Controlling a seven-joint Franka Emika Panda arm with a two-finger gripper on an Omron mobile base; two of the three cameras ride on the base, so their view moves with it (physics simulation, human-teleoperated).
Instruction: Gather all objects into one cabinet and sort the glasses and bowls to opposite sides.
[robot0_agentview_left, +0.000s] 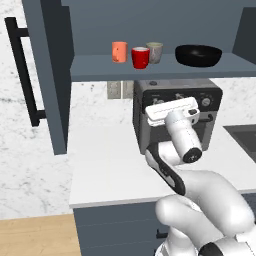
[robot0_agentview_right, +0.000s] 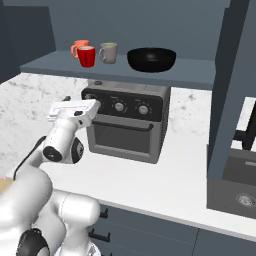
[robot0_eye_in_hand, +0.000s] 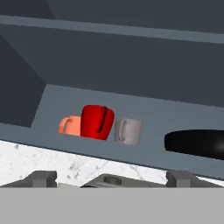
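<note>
all four task things seen on the one shelf (robot0_agentview_left: 100, 67) of the slate-blue cabinet (robot0_agentview_left: 52, 75), across the upper middle of the left base view: orange cup (robot0_agentview_left: 119, 51) furthest left, red cup (robot0_agentview_left: 140, 57) just beside it and a little forward, speckled grey-beige cup (robot0_agentview_left: 154, 52) just right of and behind the red one, black bowl (robot0_agentview_left: 198, 55) apart from them toward the right. cups bunched so close in the hand view that touching or not cannot be told. cabinet door (robot0_agentview_left: 47, 75) standing open at the left of the frame, long black bar handle (robot0_agentview_left: 22, 70) on it. below the shelf, a toaster oven (robot0_agentview_left: 177, 107) on the white table (robot0_agentview_left: 105, 165).

judged as close to sorted: cups on one side, bowl on the other, nothing left on the table in view.

risks from here, as judgement only: any further reach toward the shelf could nudge the tight cluster, with the red cup nearest the front edge and most likely to tip or slide off. could also clip the shelf lip or the oven top in rising, given the hand sits low in front of the oven. open door at the left a hazard for a wide swing.

claw (robot0_eye_in_hand: 109, 177) released, spread about as wide as it goes, holding nothing and touching nothing; fingertips (robot0_eye_in_hand: 41, 178) at the bottom of the hand view, aimed up at the shelf from below, well apart from the cups.
</note>
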